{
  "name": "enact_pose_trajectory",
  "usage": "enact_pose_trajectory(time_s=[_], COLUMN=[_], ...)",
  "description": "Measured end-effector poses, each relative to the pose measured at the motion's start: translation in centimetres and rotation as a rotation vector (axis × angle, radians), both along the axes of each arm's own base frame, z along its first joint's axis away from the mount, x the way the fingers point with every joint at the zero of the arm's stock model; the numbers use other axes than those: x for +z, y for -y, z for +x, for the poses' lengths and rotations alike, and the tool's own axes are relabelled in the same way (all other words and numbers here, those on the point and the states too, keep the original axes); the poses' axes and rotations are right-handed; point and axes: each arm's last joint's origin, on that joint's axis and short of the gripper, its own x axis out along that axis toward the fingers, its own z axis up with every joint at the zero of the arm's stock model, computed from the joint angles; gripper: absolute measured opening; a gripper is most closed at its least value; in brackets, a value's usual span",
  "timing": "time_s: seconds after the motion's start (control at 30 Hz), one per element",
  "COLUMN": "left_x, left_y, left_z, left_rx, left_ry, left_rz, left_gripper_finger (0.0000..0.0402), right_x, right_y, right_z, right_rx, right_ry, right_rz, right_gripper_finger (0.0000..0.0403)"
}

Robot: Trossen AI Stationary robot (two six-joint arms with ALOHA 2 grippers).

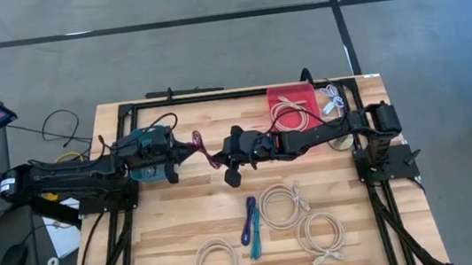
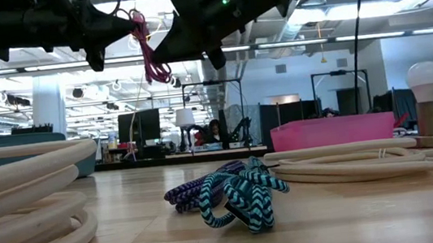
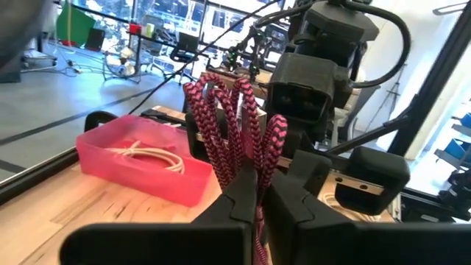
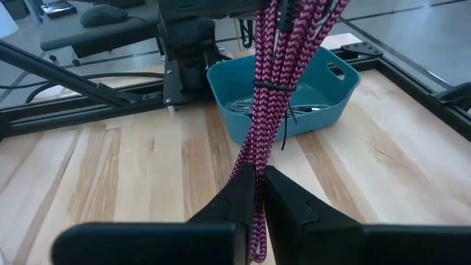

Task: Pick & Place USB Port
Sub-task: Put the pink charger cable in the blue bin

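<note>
A magenta braided cable bundle (image 1: 204, 149) hangs in the air above the table's middle, between my two grippers. My left gripper (image 1: 191, 147) comes at it level from the table's left and is shut on it. My right gripper (image 1: 219, 156) reaches in from the right, tipped slightly down, and its fingers are closed on the same bundle. In the low view the bundle (image 2: 147, 52) hangs well clear of the tabletop. In the right wrist view a tie (image 4: 271, 87) binds the strands. My left gripper pinches several strands of the bundle (image 3: 259, 173) between its two fingers, coming level from the table's left. The looped end (image 3: 224, 110) stands out beyond the fingers, clear of the table. My right gripper pinches the bundle's strands (image 4: 257, 165) between its two fingers, coming from the table's right and slanting slightly down. The strands run lengthwise through the fingers, and the tied part (image 4: 276, 73) lies beyond them. The bundle is lifted clear.
A teal bin (image 1: 146, 168) sits under my left arm and a pink bin (image 1: 290, 99) with a white cable stands at the far edge. Coiled white cables (image 1: 282, 205) (image 1: 322, 234) (image 1: 217, 264) and a blue and a teal cable (image 1: 249, 225) lie toward the near edge.
</note>
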Motion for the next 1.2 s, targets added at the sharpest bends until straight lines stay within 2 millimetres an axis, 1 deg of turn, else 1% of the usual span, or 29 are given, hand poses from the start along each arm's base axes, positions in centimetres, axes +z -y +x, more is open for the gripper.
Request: enact_pose_trajectory(time_s=[0.13, 0.27, 0.4, 0.53, 0.7, 0.77, 0.9, 1.0, 1.2], left_x=[-0.1, -0.1, -0.1, -0.3, -0.5, -0.5, -0.8, -0.7, 0.0], left_y=[0.0, -0.1, -0.2, -0.6, -1.0, -1.1, -1.2, -1.1, -0.8], left_z=[0.0, 0.0, 0.0, -0.1, -0.3, -0.5, -1.7, -2.9, -5.7], left_rx=[0.006, 0.009, 0.025, 0.088, 0.134, 0.176, 0.281, 0.341, 0.481], left_ry=[-0.007, -0.007, -0.013, -0.041, -0.068, -0.082, -0.158, -0.18, -0.151], left_rz=[0.0, 0.002, 0.022, 0.027, 0.043, 0.052, 0.06, 0.051, 0.046], left_gripper_finger=[0.0008, 0.0008, 0.0008, 0.0007, 0.0007, 0.0007, 0.0007, 0.0007, 0.0007], right_x=[-0.2, -0.4, 0.5, 1.9, 4.0, 4.4, 4.8, 4.5, 2.7], right_y=[0.0, 0.0, 0.1, 0.4, 0.5, 0.6, 0.7, 0.8, 1.0], right_z=[-0.1, -0.2, -0.7, -1.9, -4.2, -5.1, -7.1, -8.9, -12.6], right_rx=[0.007, 0.009, 0.003, 0.002, -0.051, -0.082, -0.126, -0.169, -0.296], right_ry=[-0.033, -0.056, -0.052, -0.091, -0.172, -0.187, -0.17, -0.172, -0.182], right_rz=[-0.014, -0.017, -0.017, -0.036, -0.11, -0.133, -0.152, -0.137, -0.102], right_gripper_finger=[0.0037, 0.0038, 0.0037, 0.0042, 0.0045, 0.0044, 0.0043, 0.0043, 0.0042])
